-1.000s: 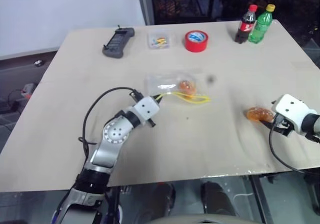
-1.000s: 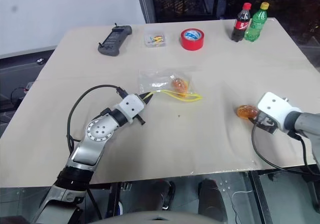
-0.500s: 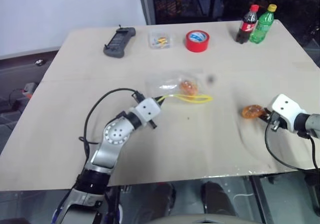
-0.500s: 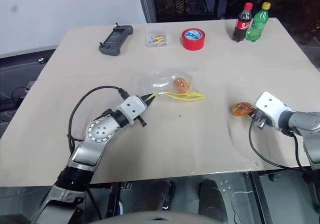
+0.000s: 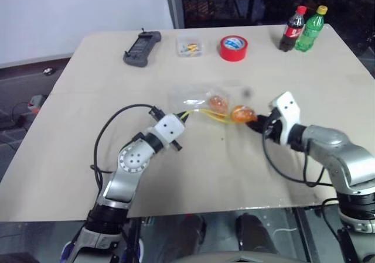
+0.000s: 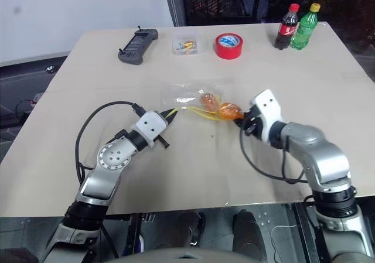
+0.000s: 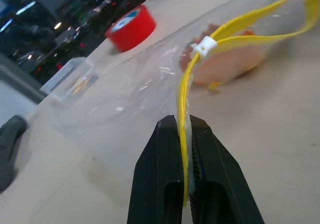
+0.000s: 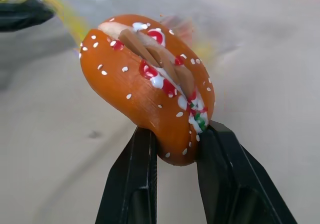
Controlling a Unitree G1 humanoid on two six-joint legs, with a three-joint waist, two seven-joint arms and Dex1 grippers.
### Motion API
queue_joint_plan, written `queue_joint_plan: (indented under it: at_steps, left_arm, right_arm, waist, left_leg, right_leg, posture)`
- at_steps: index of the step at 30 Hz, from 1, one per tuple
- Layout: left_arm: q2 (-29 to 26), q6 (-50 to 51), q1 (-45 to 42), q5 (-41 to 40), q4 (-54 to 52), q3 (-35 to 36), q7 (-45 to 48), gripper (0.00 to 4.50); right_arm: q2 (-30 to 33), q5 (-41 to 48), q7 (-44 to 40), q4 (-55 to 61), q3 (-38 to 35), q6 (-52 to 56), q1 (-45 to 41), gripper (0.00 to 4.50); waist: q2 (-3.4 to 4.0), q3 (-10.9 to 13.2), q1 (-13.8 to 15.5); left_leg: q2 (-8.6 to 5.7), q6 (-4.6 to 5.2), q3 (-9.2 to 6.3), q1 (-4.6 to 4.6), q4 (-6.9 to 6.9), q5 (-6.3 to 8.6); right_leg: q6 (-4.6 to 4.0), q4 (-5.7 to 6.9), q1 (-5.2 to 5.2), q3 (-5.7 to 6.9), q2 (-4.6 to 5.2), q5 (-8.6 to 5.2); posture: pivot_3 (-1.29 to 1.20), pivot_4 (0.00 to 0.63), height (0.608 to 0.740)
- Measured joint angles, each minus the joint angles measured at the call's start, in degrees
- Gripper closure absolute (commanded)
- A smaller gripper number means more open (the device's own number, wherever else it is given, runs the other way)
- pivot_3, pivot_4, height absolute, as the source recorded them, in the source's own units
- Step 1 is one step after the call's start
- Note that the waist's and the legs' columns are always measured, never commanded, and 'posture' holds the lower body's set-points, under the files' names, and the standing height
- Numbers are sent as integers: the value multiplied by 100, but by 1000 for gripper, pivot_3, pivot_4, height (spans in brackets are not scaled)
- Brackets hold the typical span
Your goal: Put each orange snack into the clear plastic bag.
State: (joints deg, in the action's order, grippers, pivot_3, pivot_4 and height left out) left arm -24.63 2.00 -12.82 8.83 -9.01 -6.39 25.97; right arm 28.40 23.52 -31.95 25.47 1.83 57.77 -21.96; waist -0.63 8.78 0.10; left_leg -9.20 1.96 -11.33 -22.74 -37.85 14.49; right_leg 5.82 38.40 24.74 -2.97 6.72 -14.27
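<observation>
Right pincer (image 8: 172, 149) clamps a speckled orange snack (image 8: 150, 82); its wrist view reveals filling; left pincer (image 7: 184, 149) pinches the clear plastic bag (image 7: 145, 79) seal.

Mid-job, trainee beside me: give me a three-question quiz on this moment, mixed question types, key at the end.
1. True or false: one orange snack already lies inside the clear plastic bag.
2. What does the left gripper pinch?
A. red tape roll
B. the bag's yellow seal strip
C. a bottle
3. Fill in: the right gripper carries the second ____ near the bag's mouth.

Key: 1 true; 2 B; 3 orange snack.
</observation>
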Motion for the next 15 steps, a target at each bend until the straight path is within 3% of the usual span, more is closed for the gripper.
queue_joint_plan:
  at_steps: [6, 15]
  left_arm:
    - [-33, 147, 74, 3, -296, -7, 19, 4500]
    - [-134, 77, 261, 7, -565, -94, 156, 4500]
  right_arm:
    - [-303, 166, 346, 191, 115, 538, -154, 3380]
    - [-816, -63, 697, -730, 518, 528, -648, 3380]
  waist:
    - [1, -1, -18]
    - [2, -1, -81]
  left_leg:
    - [5, 0, 1, 5, 0, 0]
    - [3, 0, 2, 5, 0, 0]
  right_leg:
    - [-1, 2, 0, -2, -6, 0]
    - [-1, 2, 0, -3, -6, 1]
  posture:
    - [0, 150, 740]
    - [0, 150, 740]
